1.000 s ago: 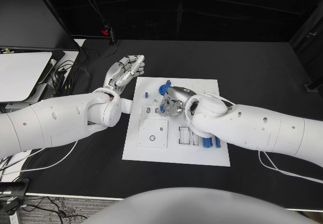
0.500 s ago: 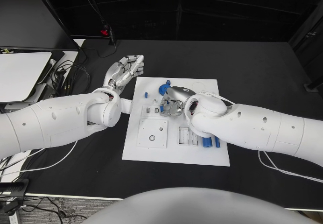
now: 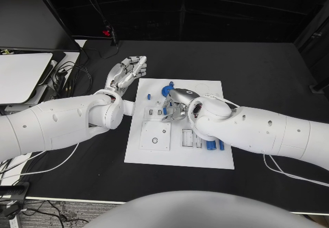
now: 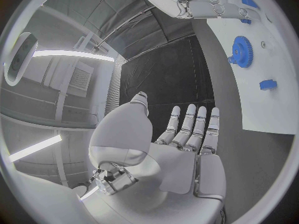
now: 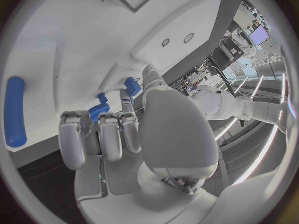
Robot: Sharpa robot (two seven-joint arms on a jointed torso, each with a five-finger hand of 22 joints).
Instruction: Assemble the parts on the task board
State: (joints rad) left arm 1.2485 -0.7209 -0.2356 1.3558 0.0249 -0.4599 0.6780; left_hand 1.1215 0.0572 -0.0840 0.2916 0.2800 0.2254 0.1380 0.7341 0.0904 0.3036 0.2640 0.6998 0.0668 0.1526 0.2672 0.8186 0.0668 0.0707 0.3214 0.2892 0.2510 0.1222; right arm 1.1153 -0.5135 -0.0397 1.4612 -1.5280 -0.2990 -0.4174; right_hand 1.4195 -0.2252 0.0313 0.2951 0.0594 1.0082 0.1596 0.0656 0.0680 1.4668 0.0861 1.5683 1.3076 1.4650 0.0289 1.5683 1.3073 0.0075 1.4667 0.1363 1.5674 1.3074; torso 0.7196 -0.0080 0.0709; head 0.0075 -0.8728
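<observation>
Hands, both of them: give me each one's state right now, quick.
Left hand: open, fingers extended, holding nothing, beside the task board.
Right hand: over the board with fingers curled down; whether it holds a part cannot be told.

A white task board (image 3: pixel 179 159) lies on the black table (image 3: pixel 267 71). The gear (image 4: pixel 241 51) and the small parts (image 3: pixel 215 145) at the board's right are blue. Both hands (image 3: pixel 127 70) (image 3: pixel 177 103) are white and silver on white arms.

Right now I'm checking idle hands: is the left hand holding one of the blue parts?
No. In the left wrist view the left hand lies flat with fingers extended, nothing in it, off the task board.
</observation>
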